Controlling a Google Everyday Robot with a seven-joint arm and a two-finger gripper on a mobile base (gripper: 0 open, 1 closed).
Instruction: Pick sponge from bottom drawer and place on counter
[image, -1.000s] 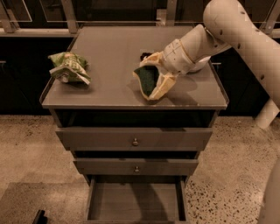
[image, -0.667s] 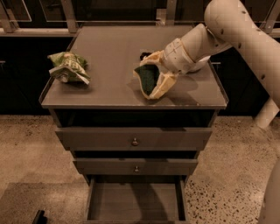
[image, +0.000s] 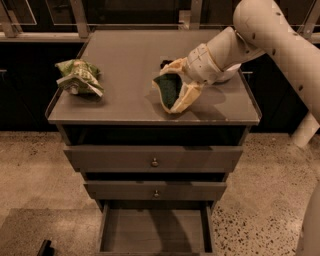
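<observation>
My gripper (image: 170, 90) hangs low over the counter (image: 125, 60), right of its middle. Its two pale fingers (image: 184, 98) are opening around the sponge (image: 165, 89), whose dark green face is turned to the left. The sponge is on edge at or just above the counter top; I cannot tell if it touches. The bottom drawer (image: 152, 230) is pulled open below, and its flat floor is bare.
A green-and-white snack bag (image: 79, 77) lies on the counter's left side. A dark object (image: 165, 63) sits behind the gripper, mostly hidden. Two knobbed drawers (image: 154, 161) above the open one are shut. My arm (image: 270, 35) reaches in from the upper right. Speckled floor surrounds the cabinet.
</observation>
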